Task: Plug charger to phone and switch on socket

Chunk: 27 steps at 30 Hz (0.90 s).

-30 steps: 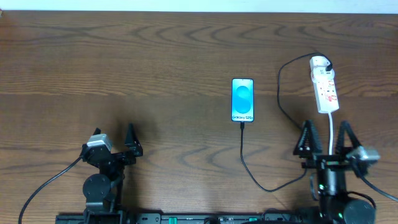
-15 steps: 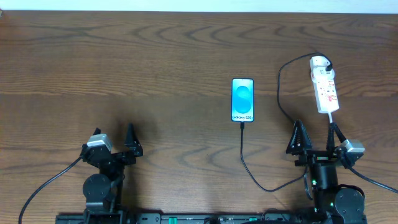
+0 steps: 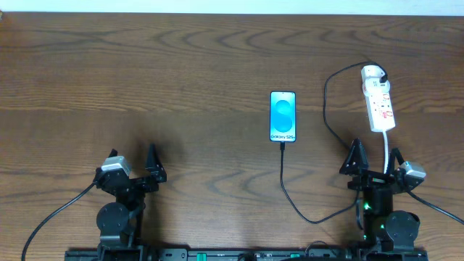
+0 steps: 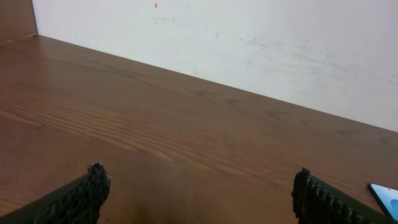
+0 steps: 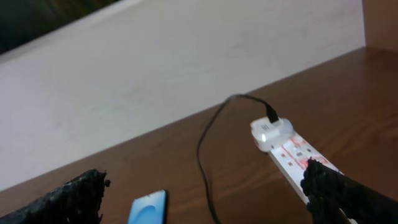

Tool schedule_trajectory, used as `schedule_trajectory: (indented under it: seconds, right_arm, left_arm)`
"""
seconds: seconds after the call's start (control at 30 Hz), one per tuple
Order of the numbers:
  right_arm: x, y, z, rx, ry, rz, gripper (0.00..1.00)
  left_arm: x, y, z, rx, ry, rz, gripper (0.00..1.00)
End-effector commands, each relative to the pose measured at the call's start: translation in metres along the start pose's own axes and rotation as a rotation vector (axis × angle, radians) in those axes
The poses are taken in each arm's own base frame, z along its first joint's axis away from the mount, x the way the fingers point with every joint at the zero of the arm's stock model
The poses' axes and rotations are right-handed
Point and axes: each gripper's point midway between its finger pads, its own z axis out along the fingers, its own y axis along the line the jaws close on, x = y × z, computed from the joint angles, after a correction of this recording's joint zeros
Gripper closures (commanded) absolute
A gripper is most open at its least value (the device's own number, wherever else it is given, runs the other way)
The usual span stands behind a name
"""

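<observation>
The phone lies face up mid-table, cyan screen lit; its corner shows in the left wrist view and its top in the right wrist view. The black charger cable runs from a white adapter on the socket, loops down the table, and its plug tip meets the phone's lower edge. My left gripper stands open at the near left, far from everything. My right gripper is open and holds nothing, just below the socket.
The socket's thick white cord runs down between my right gripper's fingers toward the arm's base. A white wall borders the table's far edge. Bare wood covers the left half.
My right gripper has turned and shifted slightly below the socket, first left, then partly back. The left arm, phone and cable have not moved.
</observation>
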Motion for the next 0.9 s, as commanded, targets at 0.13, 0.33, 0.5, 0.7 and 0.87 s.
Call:
schedule_trajectory:
  seconds: [0.13, 0.33, 0.5, 0.7, 0.87]
  right_arm:
    - [0.021, -0.012, 0.005, 0.004, 0.01, -0.033, 0.01]
    - [0.04, -0.01, 0.004, -0.047, 0.095, -0.224, 0.01]
    - [0.036, -0.019, 0.004, -0.008, 0.084, -0.224, 0.01]
    - [0.036, -0.02, 0.004, -0.004, 0.083, -0.224, 0.01]
    - [0.036, -0.02, 0.004, -0.004, 0.084, -0.223, 0.01]
  left_arm:
    - [0.017, 0.007, 0.002, -0.026, 0.042, 0.013, 0.04]
    - [0.017, 0.007, 0.002, -0.026, 0.042, 0.013, 0.04]
    - [0.017, 0.007, 0.002, -0.026, 0.042, 0.012, 0.04]
    - [0.017, 0.007, 0.002, -0.026, 0.041, 0.013, 0.04]
    - [0.017, 0.007, 0.002, -0.026, 0.042, 0.013, 0.04]
